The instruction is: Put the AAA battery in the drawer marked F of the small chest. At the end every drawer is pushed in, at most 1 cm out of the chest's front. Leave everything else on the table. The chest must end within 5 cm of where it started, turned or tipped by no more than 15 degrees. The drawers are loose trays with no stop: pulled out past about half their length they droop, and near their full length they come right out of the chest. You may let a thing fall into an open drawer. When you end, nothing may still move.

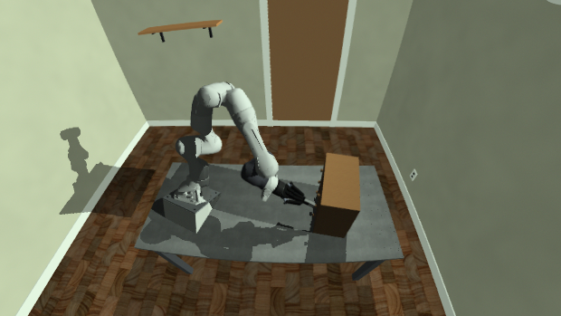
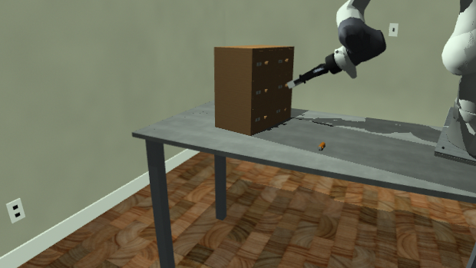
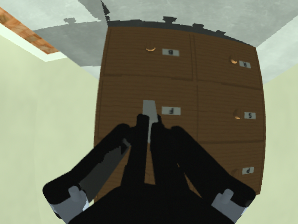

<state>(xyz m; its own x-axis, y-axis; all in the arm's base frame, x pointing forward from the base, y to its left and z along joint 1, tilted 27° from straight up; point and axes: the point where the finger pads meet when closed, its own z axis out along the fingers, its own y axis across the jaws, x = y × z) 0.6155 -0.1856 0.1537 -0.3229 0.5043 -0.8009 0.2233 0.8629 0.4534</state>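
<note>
The small wooden chest stands upright on the grey table, with two columns of three drawers. All drawer fronts look flush with its face. My gripper is shut with nothing between the fingers. Its tips touch the front of the middle-row drawer in the column nearest the arm, at the knob. The small orange AAA battery lies on the table in front of the chest, apart from it and well below the gripper. I cannot read the drawer letters.
The arm's base block sits at the table end opposite the chest. The table's front edge runs close to the battery. A wall stands behind the chest.
</note>
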